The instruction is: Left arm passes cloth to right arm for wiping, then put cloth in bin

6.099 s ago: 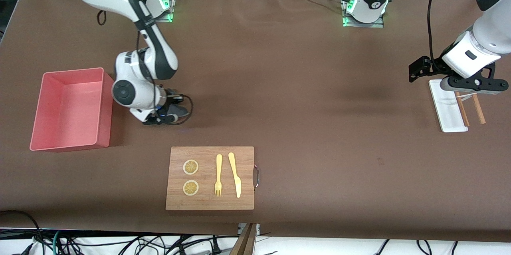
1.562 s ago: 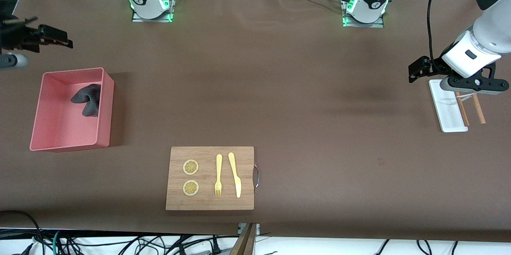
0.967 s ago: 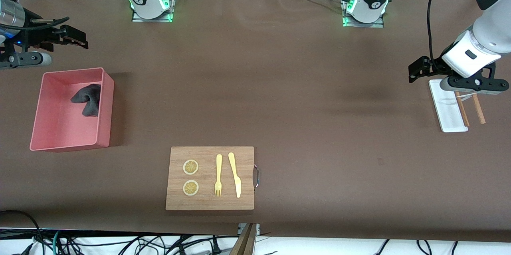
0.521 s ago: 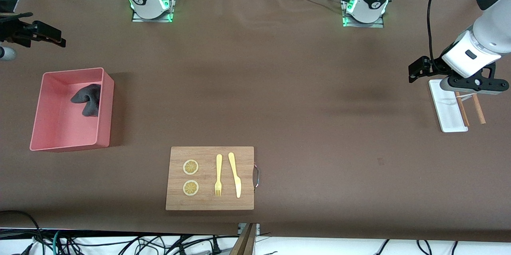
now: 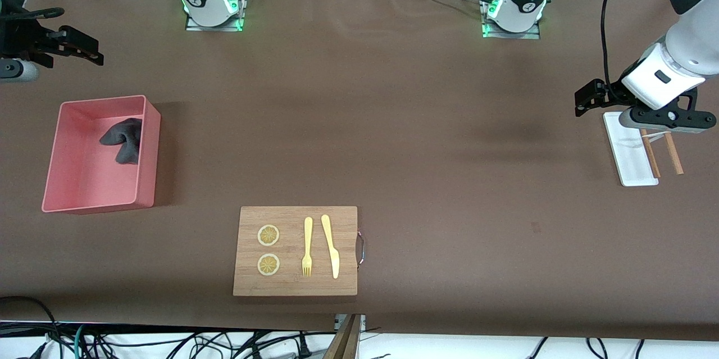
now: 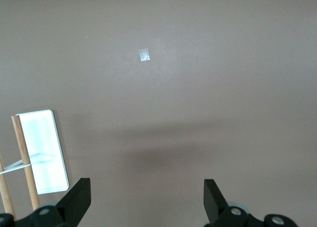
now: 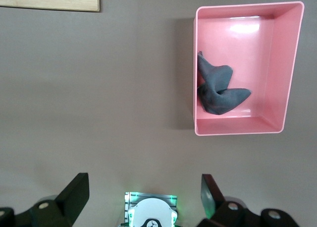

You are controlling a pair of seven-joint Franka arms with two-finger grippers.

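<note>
text: none readable | labels: none | numbers: none

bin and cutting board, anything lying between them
Nothing: the front view shows only bare brown table between the bin and the cutting board.

wooden cutting board (image 5: 295,250), lemon slices (image 5: 268,235), fork (image 5: 307,246), knife (image 5: 331,245), white tray (image 5: 628,148), chopsticks (image 5: 662,151)

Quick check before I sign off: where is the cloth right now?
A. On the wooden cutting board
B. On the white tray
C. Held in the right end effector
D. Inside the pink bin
D. The cloth lies crumpled inside the bin, against the wall nearest the cutting board; the right end effector is open with nothing in it, over bare table toward the right arm's end.
</note>
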